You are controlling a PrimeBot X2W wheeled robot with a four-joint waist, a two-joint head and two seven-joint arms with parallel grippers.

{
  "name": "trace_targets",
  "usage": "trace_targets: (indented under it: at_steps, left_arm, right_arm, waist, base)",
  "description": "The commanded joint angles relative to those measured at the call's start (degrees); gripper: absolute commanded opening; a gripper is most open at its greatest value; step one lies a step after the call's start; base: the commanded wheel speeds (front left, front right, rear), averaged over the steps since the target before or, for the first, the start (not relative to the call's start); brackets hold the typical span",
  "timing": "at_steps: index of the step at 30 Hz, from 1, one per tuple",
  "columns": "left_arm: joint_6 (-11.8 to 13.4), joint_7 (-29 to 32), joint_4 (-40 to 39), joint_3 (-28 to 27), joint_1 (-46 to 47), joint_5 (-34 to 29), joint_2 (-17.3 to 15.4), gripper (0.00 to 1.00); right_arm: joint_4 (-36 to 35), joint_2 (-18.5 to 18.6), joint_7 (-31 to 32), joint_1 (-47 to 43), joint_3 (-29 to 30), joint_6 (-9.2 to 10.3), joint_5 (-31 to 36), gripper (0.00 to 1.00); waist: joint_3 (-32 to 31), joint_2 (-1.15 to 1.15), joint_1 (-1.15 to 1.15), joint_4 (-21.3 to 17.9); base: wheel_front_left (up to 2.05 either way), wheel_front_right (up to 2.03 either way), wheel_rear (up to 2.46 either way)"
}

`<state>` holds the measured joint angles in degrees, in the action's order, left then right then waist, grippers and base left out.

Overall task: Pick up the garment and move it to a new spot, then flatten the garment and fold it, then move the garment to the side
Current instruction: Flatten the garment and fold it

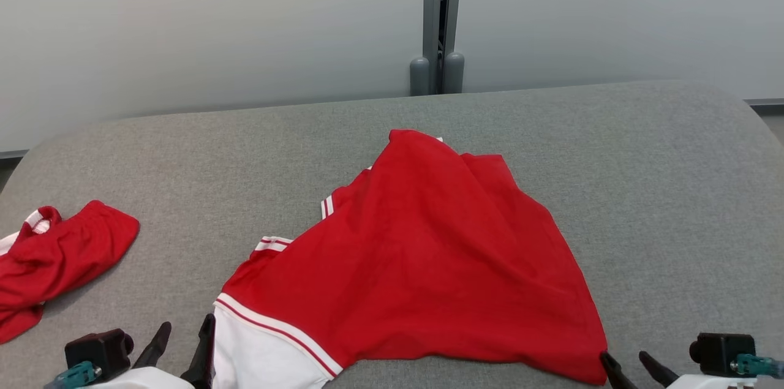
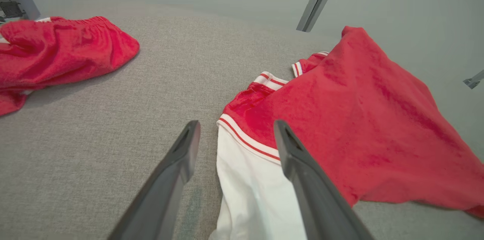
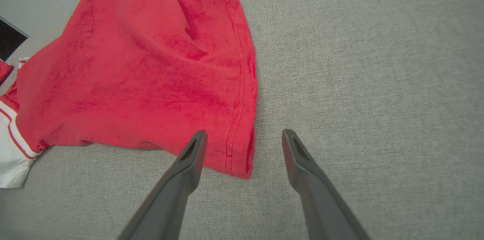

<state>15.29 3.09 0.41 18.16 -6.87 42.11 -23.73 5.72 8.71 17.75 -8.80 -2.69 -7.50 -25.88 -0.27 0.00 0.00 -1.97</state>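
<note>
Nearest, low on the left: the left gripper (image 1: 187, 332), jaws spread wide, nothing held. Poised over the white panel (image 2: 249, 194) of the garment, with that panel between the fingers in the left wrist view and the red-and-white striped band just past the tips. Not touching cloth but hovering above it.

Low on the right: the right gripper (image 1: 623, 359), equally wide and empty, straddling the stitched hem corner (image 3: 242, 164) in the right wrist view.

Just beyond both: the garment (image 1: 429, 254), a red shirt, lying loose in the middle of the grey padded surface (image 1: 661, 193), rumpled into ridges and peaked toward the far side, one sleeve tucked partly under. Not flat, not folded.

Further left, well apart: a second red garment (image 1: 61, 254), bunched near the edge. At the back, a pale wall and a grey post (image 1: 442, 21).

Probably the flattening step, both near corners lined up for a grasp. Next move, by this reading: lower onto the cloth, close on white panel and hem corner together, pinch one layer only, then pull apart and toward the near edge to draw out the ridges
</note>
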Motion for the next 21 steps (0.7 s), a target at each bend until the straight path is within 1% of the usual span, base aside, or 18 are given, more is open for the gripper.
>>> trace_targets:
  at_steps: [1,8,13,18,21]
  left_arm:
    - [0.26,0.88,-0.85,-0.50,-0.51,1.25,0.03,1.00]
    - [1.13,9.47,-3.38,1.63,-2.16,2.43,-3.41,1.00]
    - [0.81,14.88,-4.02,3.27,-2.81,3.02,-5.69,1.00]
    - [-0.22,16.92,-2.39,4.62,-0.42,3.03,-5.87,1.00]
    - [-1.97,17.75,-0.21,5.92,1.62,3.40,-5.01,1.00]
  right_arm:
    - [0.39,-0.17,0.89,-0.15,-0.35,0.00,-0.76,1.00]
    - [4.05,-0.82,1.38,2.57,-1.86,0.00,-2.33,1.00]
    - [6.29,-0.49,0.30,4.26,-2.67,0.00,-2.77,1.00]
    - [7.54,-0.07,-0.25,6.05,-4.37,0.00,-3.44,1.00]
    - [8.32,0.09,-0.35,7.37,-5.40,0.01,-3.70,1.00]
  waist:
    - [0.70,0.00,0.00,0.30]
    - [2.95,0.00,0.00,1.10]
    - [4.20,0.00,0.00,1.55]
    - [5.88,0.00,0.00,1.64]
    - [7.01,0.00,0.00,1.50]
  base:
    - [0.00,0.00,0.00]
    - [0.00,0.00,0.00]
    - [0.00,0.00,0.00]
    - [0.00,0.00,0.00]
    - [0.00,0.00,0.00]
